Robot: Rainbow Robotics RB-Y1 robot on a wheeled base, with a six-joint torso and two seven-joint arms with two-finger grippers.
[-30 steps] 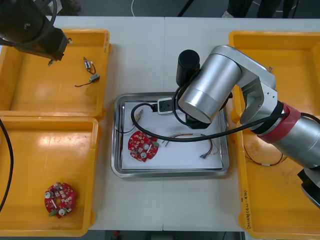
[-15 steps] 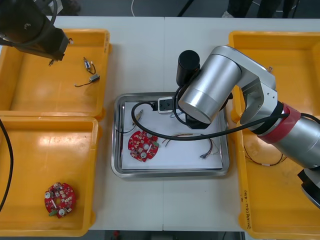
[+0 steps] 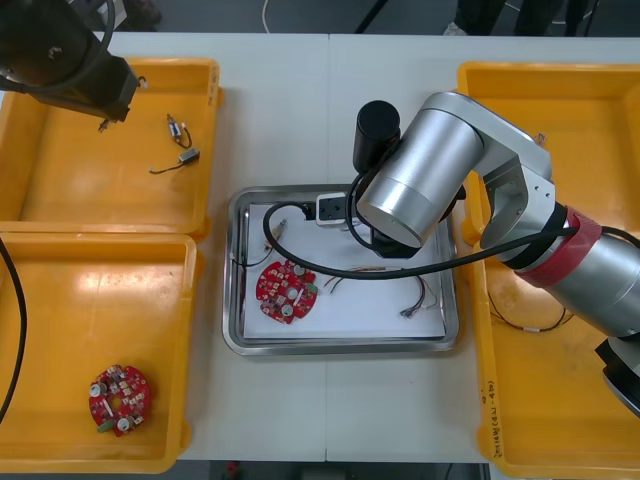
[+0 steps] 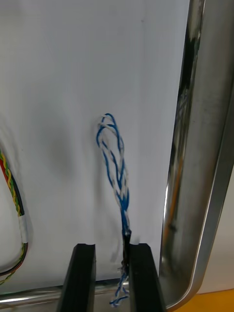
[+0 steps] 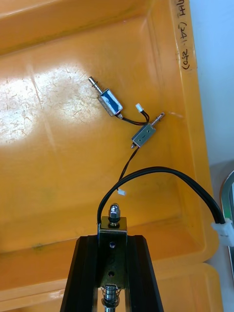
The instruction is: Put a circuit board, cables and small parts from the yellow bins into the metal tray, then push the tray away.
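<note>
We are seeing the right claw [image 4: 111, 249] barely parted, brushing the blue cable [image 4: 117, 170] in the tray [image 4: 195, 146]; the left claw [image 3: 104, 106], upper left, is gripping a metal part [image 5: 113, 225]; both are staying put.

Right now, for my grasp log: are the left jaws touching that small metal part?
Touching. Left wrist view: the small metal part sits between the jaws of the left gripper, no gap.

From where I stand, the right arm [image 3: 425, 175] is a fat brushed-silver cylinder with a black cap [image 3: 377, 128], a red band [image 3: 560, 250] farther back and a black cable [image 3: 300, 264] looping off it, the left arm [image 3: 60, 62] is dark, and the right pincer [image 4: 112, 246] and left pincer [image 5: 112, 237] have flat black fingers [image 4: 84, 278].
</note>
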